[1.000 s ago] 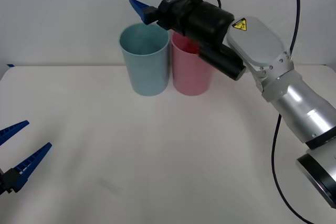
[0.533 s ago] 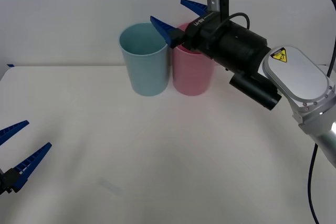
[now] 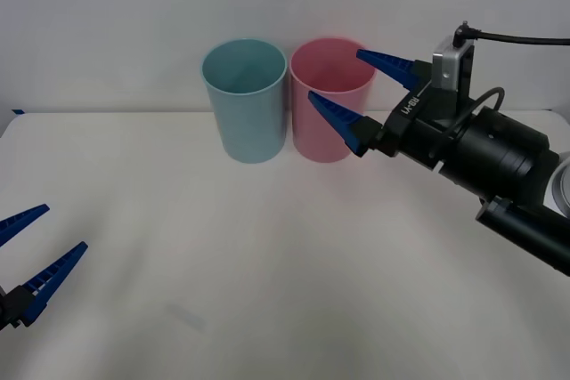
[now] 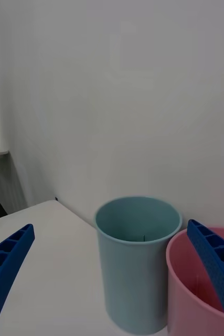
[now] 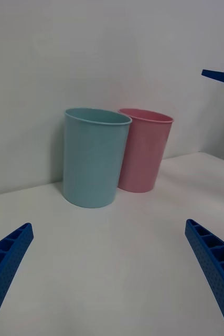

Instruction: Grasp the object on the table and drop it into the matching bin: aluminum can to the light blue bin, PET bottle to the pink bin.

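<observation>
The light blue bin (image 3: 245,100) and the pink bin (image 3: 328,100) stand upright side by side at the back of the white table (image 3: 267,255). The aluminum can is out of view. My right gripper (image 3: 335,74) hovers open and empty at the pink bin's right side, level with its rim, fingers pointing left. In the right wrist view the light blue bin (image 4: 138,262) is straight ahead, with the pink bin (image 4: 195,294) beside it. My left gripper (image 3: 65,227) is open and empty low over the table's near left; its wrist view faces both bins (image 5: 93,157) (image 5: 143,152).
A plain white wall rises right behind the bins. The right arm's black wrist and camera (image 3: 463,144) reach in from the right above the table. One blue finger of the right gripper (image 5: 222,73) shows in the left wrist view.
The right gripper has swung right and toward the front, from above the light blue bin's rim to beside the pink bin, staying open. The left arm has not moved.
</observation>
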Robot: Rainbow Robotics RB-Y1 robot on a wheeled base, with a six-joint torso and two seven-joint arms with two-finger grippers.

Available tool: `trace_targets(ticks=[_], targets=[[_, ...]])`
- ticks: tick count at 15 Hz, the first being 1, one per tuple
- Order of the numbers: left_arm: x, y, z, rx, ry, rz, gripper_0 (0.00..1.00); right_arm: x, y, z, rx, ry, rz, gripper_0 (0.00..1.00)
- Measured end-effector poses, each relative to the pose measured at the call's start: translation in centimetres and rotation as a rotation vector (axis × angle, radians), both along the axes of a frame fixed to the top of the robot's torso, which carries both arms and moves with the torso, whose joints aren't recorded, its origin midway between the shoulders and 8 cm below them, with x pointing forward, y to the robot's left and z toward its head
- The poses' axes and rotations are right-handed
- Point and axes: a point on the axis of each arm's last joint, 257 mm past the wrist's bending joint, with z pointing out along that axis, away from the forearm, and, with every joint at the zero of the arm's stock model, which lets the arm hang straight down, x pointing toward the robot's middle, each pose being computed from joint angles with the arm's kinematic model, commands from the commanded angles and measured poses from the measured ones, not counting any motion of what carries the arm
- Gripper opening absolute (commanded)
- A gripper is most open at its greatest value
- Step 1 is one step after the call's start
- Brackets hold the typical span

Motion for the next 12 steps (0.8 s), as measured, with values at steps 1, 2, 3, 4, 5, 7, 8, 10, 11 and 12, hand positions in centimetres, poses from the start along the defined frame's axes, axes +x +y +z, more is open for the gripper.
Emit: trace_targets(ticks=[1,2,3,4,5,7,8,10,11,12], targets=[[0.0,0.0,0.0,0.0,0.0,0.0,1.0,-0.9,-0.7,-0.4,-0.012,0.003,0.007,1.0],[0.0,0.0,0.0,0.0,0.0,0.0,1.0,-1.6,-1.5,-1.0,-0.024,0.007,0.007,1.0],[0.0,0.0,0.0,0.0,0.0,0.0,1.0,-2.3,-2.3,-1.7,-0.039,0.012,0.007,1.0],[0.0,0.0,0.0,0.0,0.0,0.0,1.0,-2.8,-3.1,-2.4,-0.058,0.008,0.001,1.0],[0.0,0.0,0.0,0.0,0.0,0.0,1.0,-3.1,-3.9,-3.1,-0.078,-0.004,-0.011,1.0],[0.0,0.0,0.0,0.0,0.0,0.0,1.0,-3.7,-5.4,-4.5,-0.116,-0.019,-0.036,1.0],[0.0,0.0,0.0,0.0,0.0,0.0,1.0,-3.9,-6.2,-5.4,-0.132,-0.021,-0.053,1.0],[0.0,0.0,0.0,0.0,0.0,0.0,1.0,-4.5,-7.9,-6.9,-0.167,-0.026,-0.082,1.0],[0.0,0.0,0.0,0.0,0.0,0.0,1.0,-4.8,-8.7,-7.7,-0.177,-0.022,-0.089,1.0],[0.0,0.0,0.0,0.0,0.0,0.0,1.0,-5.0,-9.3,-8.2,-0.186,-0.022,-0.085,1.0]])
